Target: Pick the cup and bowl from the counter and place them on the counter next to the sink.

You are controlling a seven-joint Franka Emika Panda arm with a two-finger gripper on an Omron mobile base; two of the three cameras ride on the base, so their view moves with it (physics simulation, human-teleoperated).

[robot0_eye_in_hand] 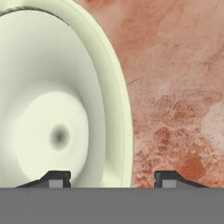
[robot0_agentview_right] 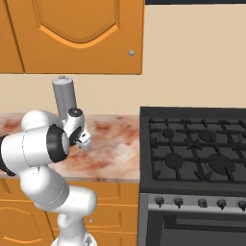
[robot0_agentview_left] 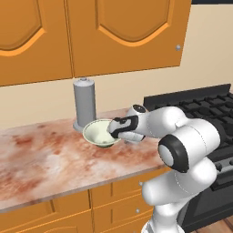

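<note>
The pale cream-green bowl (robot0_agentview_left: 97,132) sits on the marbled counter (robot0_agentview_left: 45,154) in front of a grey canister. My gripper (robot0_agentview_left: 111,134) reaches down over the bowl's right rim. In the hand view the bowl (robot0_eye_in_hand: 52,109) takes up the left side. Its rim runs between the two fingertips of the gripper (robot0_eye_in_hand: 113,178), one tip inside the bowl and one outside over the counter (robot0_eye_in_hand: 175,87). There is a gap on both sides of the rim, so the jaws are open. From the right base view the gripper (robot0_agentview_right: 85,141) hangs low over the counter (robot0_agentview_right: 115,144). The cup and the sink are out of view.
A tall grey canister (robot0_agentview_left: 84,102) (robot0_agentview_right: 64,96) stands just behind the bowl near the wall. The black stove (robot0_agentview_left: 205,107) (robot0_agentview_right: 197,144) borders the counter on the right. Orange wall cabinets (robot0_agentview_left: 123,32) hang overhead.
</note>
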